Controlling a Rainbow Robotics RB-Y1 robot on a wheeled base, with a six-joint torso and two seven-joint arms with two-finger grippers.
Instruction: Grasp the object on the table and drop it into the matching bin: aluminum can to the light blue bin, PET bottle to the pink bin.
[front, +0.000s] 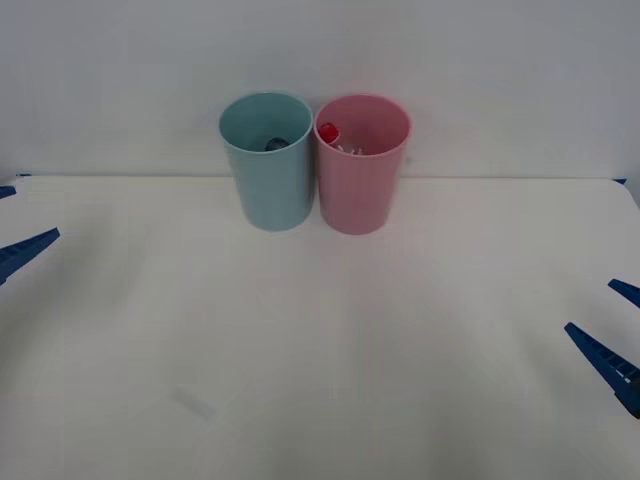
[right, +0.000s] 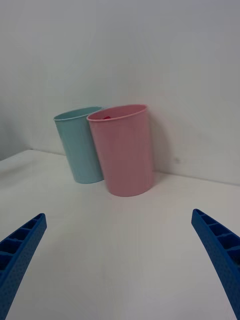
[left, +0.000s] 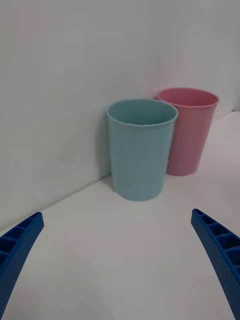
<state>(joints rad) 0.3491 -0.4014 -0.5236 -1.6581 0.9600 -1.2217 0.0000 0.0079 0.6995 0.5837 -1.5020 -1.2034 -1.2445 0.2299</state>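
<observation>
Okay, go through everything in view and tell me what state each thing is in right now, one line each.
PET bottle: inside the pink bin, red cap near the rim.
Pink bin: upright, holding the bottle.
Light blue bin: upright beside the pink one, something dark inside.
Table: bare in front of the bins.
Left gripper: open, empty, at the table's left edge.
Right gripper: open, empty, at the right edge.

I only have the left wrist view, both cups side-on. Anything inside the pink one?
Observer: Yes, a small clear plastic bottle with a red cap sits inside the tall pink plastic bin.
Operator: And the light blue one?
Observer: The tall light blue plastic bin holds something small and grey; I cannot tell what.
Operator: Right gripper?
Observer: The right gripper is open at the white table's right edge, apart from both bins, mirroring the open left gripper.
</observation>
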